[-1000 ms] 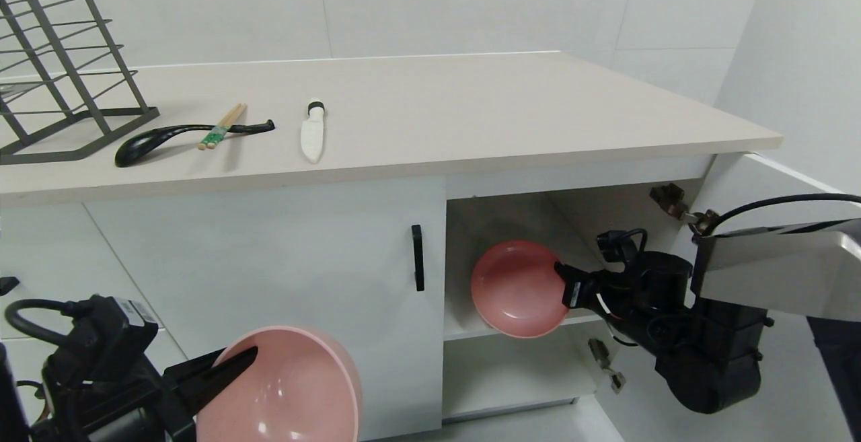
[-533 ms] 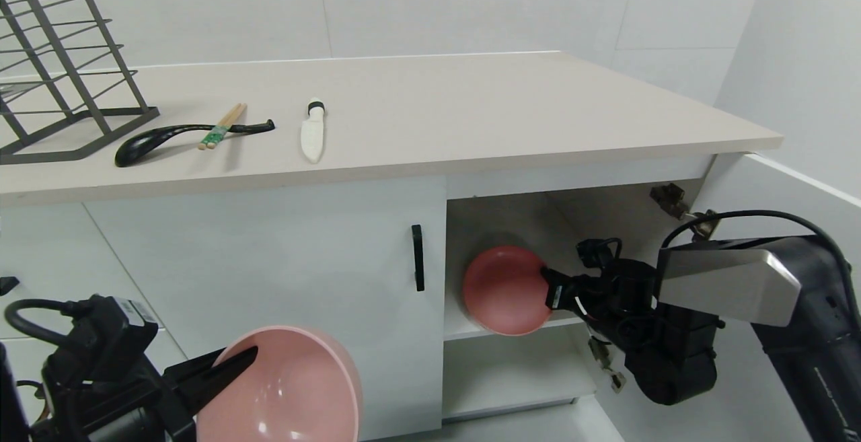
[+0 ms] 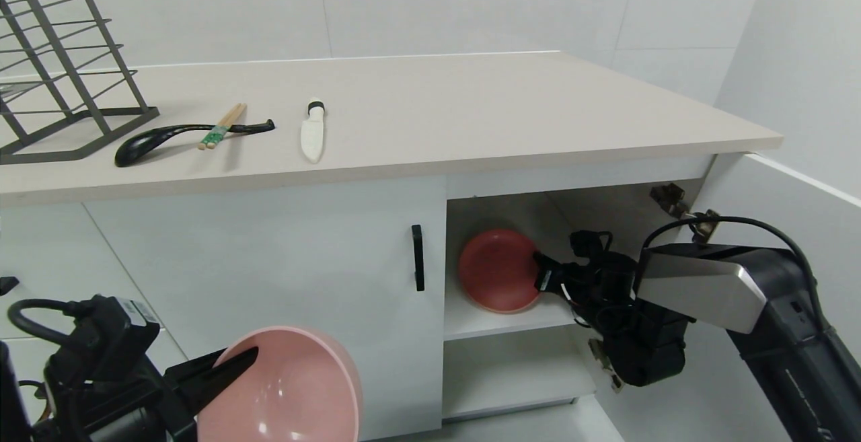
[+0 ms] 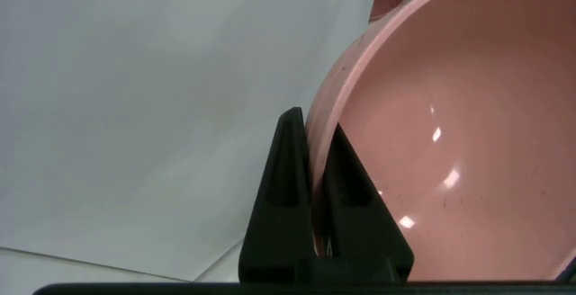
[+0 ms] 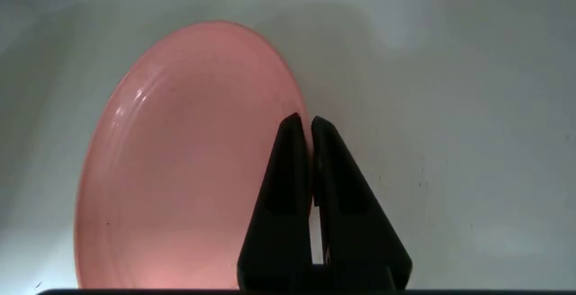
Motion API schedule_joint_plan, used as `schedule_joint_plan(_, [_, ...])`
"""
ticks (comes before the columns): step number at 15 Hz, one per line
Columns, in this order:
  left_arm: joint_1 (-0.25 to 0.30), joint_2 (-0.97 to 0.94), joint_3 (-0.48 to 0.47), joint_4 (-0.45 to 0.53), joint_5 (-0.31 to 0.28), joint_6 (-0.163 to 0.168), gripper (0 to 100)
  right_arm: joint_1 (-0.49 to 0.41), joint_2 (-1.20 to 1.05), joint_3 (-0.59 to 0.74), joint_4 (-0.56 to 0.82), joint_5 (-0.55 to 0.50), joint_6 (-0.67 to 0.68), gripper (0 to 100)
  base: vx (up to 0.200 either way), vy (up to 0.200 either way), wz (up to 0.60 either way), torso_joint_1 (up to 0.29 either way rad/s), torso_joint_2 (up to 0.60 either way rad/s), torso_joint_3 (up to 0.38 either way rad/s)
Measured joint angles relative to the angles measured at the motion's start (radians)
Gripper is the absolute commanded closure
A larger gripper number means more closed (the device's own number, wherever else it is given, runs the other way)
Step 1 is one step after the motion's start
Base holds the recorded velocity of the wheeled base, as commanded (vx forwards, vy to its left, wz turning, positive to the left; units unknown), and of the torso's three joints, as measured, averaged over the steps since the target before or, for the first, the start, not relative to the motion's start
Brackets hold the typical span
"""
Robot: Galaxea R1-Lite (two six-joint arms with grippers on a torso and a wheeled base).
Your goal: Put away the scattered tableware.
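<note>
In the cabinet point(image 3: 471, 326), right end effector point(image 3: 539, 272) pinches the plate point(image 3: 496, 271) rim.

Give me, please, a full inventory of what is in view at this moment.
plate: one, pink, upright inside the open cabinet compartment, over the upper shelf
bowl: one, pink, low before the closed cabinet door
spoon: one, black, on the countertop
chopsticks: one pair, wooden, lying across the spoon's handle
knife: one, white with a black band, on the countertop beside the spoon
rack: one, dark wire, at the countertop's left end
left gripper: black, shut on the bowl's rim
right gripper: black, shut on the plate's rim
</note>
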Motion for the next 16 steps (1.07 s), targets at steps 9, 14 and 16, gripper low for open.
schedule_joint_plan(9, [0.0, 0.0, 0.0, 0.0, 0.0, -0.001, 100, -0.001, 0.004, -0.073, 0.026, 0.003, 0.001, 0, 0.0, 0.0, 0.0, 0.0, 0.0, 0.0])
schedule_joint_plan(14, [-0.029, -0.01, 0.0, 0.0, 0.0, 0.001, 100, 0.061, -0.156, 0.223, -0.016, -0.007, -0.026, 0, 0.0, 0.0, 0.0, 0.0, 0.0, 0.0])
schedule_joint_plan(16, [-0.061, -0.026, 0.0, 0.011, -0.001, -0.009, 100, 0.093, -0.284, 0.437, -0.022, -0.028, -0.06, 0, 0.0, 0.0, 0.0, 0.0, 0.0, 0.0])
